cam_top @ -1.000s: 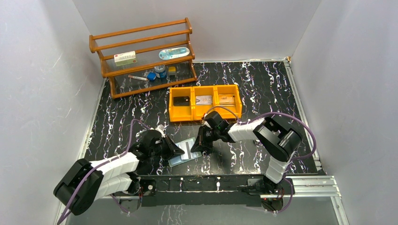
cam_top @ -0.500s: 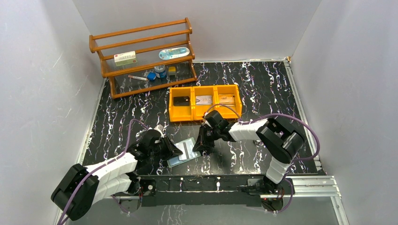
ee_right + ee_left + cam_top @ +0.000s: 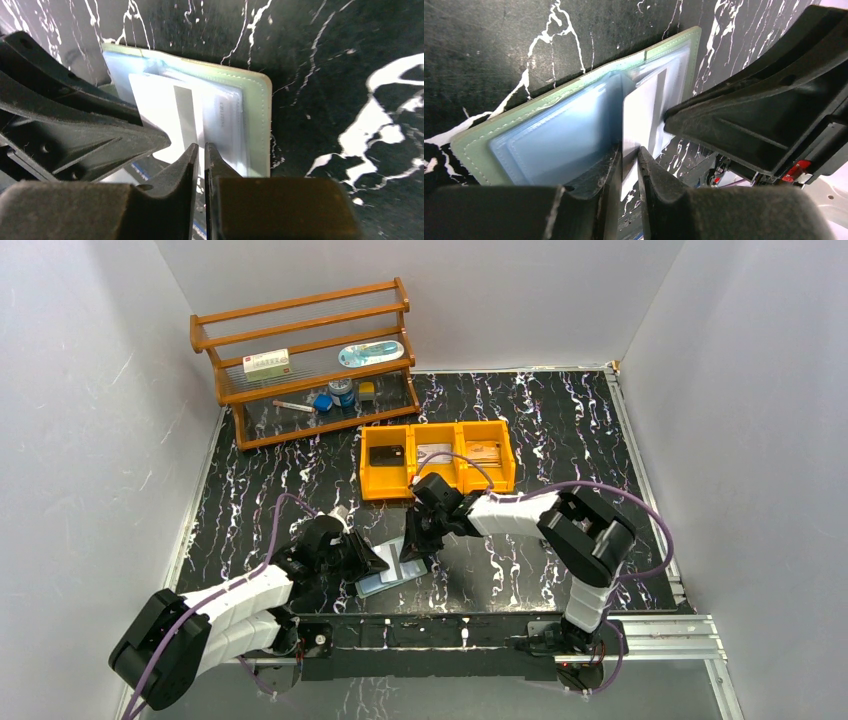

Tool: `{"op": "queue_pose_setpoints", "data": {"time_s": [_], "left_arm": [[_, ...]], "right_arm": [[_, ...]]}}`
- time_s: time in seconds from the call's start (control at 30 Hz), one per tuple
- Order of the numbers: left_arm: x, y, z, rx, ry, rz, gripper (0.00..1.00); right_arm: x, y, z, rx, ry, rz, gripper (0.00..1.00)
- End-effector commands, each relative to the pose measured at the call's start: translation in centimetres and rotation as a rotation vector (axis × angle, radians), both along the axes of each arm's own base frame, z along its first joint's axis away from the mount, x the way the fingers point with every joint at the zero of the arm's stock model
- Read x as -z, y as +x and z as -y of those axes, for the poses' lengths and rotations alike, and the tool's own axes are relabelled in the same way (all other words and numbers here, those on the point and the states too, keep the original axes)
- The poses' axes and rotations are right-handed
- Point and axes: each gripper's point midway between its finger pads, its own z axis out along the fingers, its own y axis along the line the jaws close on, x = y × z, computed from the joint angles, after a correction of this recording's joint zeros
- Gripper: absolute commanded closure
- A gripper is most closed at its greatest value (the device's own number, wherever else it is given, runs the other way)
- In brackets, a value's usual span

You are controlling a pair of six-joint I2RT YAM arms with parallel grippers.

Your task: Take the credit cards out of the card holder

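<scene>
Because my two grippers meet nose to nose over the card holder (image 3: pixel 549 135), I start with them. My left gripper (image 3: pixel 629 165) has its jaws almost together, with only a thin slit, and the white edge of a card (image 3: pixel 641 105) shows in that slit. My right gripper (image 3: pixel 201 160) has an even thinner slit, right at the other edge of the same card. I cannot tell if either one is really pinching it.

The card is silvery with a grey stripe. Its short side runs from one gripper to the other, so neither arm is nearer. It lies on the card holder, which rests flat on the table (image 3: pixel 560 430) close to the near edge, a bit left of the middle. I cannot tell how much of the card sits in a clear pocket. I think the pull must go across the stripe.

My wrist views show the slits and pockets. The top view does not, but only it shows the orange bin (image 3: pixel 437 488) farther back, past my right gripper.
</scene>
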Motion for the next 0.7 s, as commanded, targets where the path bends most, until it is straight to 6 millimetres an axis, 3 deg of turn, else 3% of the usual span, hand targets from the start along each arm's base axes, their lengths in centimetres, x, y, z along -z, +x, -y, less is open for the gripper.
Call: {"op": "queue_pose_setpoints", "data": {"time_s": [0.0, 0.2, 0.3, 0.43, 0.67], "left_arm": [[0.1, 0.0, -0.4, 0.004, 0.036, -0.007, 0.82], [-0.2, 0.0, -0.7, 0.002, 0.054, 0.002, 0.79], [-0.3, 0.1, -0.9, -0.002, 0.059, 0.011, 0.85], [-0.4, 0.1, -0.9, -0.005, 0.053, 0.021, 0.99], [-0.4, 0.2, -0.9, -0.008, 0.050, 0.018, 1.00]], "right_arm": [[3.1, -0.6, 1.7, -0.012, -0.143, -0.021, 0.82], [5.1, -0.7, 4.4, 0.051, -0.282, -0.029, 0.85], [5.3, -0.5, 4.9, 0.077, -0.309, -0.025, 0.86], [5.5, -0.7, 4.8, 0.076, -0.307, -0.034, 0.86], [5.6, -0.8, 4.5, 0.075, -0.293, -0.050, 0.86]]}}
